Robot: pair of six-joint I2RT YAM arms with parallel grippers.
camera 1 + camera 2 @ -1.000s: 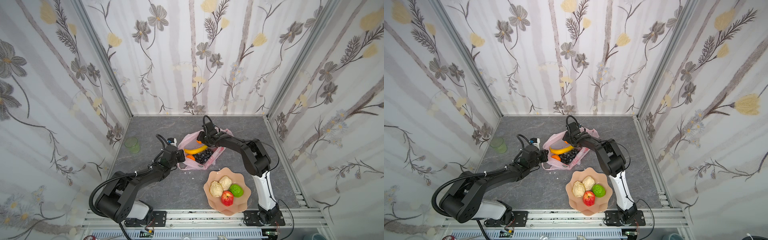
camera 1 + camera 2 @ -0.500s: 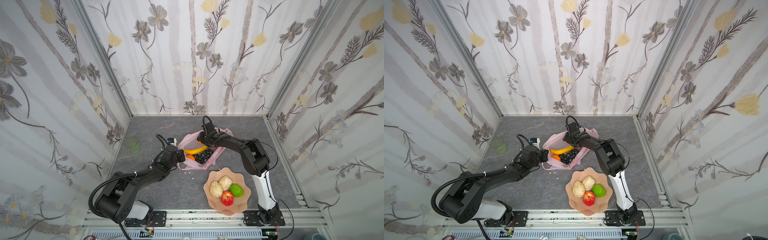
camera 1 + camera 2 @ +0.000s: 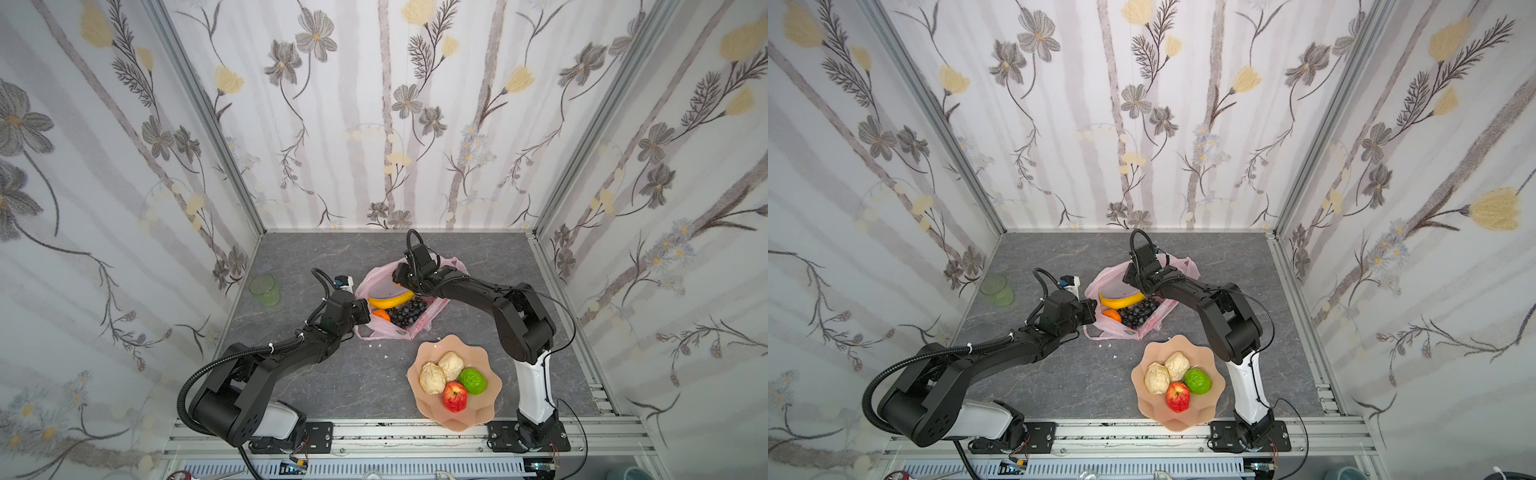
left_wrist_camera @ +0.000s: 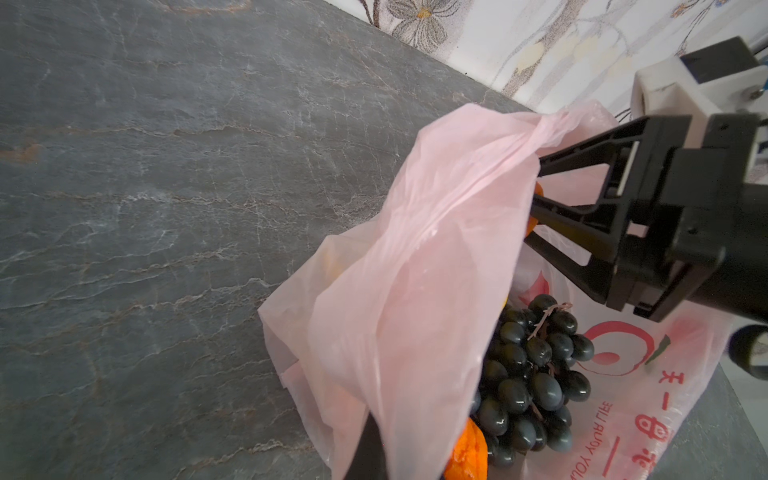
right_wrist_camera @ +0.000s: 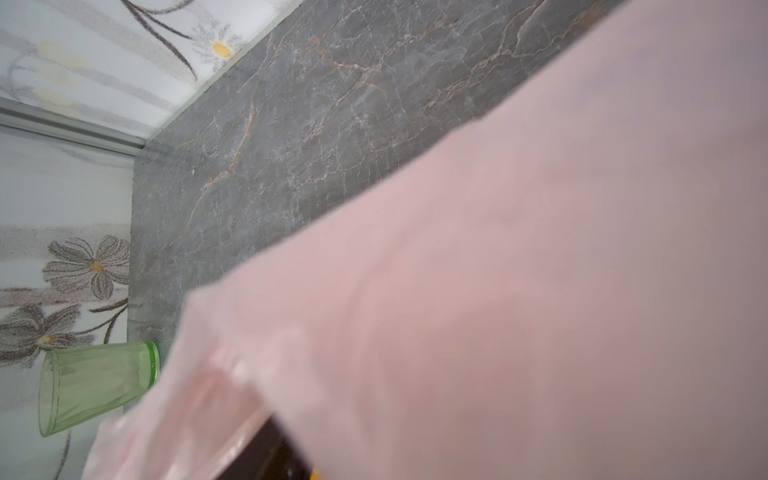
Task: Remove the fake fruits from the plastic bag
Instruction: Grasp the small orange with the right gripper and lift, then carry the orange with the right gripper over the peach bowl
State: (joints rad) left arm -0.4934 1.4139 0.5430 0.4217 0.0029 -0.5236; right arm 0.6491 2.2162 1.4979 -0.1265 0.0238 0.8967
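Pink translucent plastic bag (image 3: pixel 386 332): where does it lie in a top view? (Trainee)

Mid-table, at 11 o'clock from the peach wavy-edged plate (image 3: pixel 478 411). That plate carries two beige pears (image 3: pixel 432 377), a green bumpy fruit (image 3: pixel 472 381) and a red apple (image 3: pixel 454 395). Inside the bag lies a yellow banana (image 3: pixel 390 298), long axis roughly 9-to-3. A dark purple grape bunch (image 3: pixel 407 311) sits at its 5 o'clock and a small orange (image 3: pixel 381 316) at its 7 o'clock. The left gripper (image 3: pixel 365 311) is closed on the bag's rim at the 9 o'clock side. The right gripper (image 3: pixel 399 282) enters the mouth from 1 o'clock, just beyond the banana. (Technician)

Left wrist view? (Trainee)

The pinched rim rises as a fold. The right gripper's fingers (image 4: pixel 582 153) stand apart, and a second orange (image 4: pixel 539 190) shows between them. Their tips pass behind the fold, so contact cannot be told. (Technician)

Right wrist view? (Trainee)

Blurred pink film fills it, with a green translucent cup (image 5: pixel 99 386) beyond. No jaw state is readable. Judgement: the right arm is nearer. The second orange lies straight ahead of its fingers, so the coming move calls for closing, then withdrawing toward 5 o'clock. (Technician)
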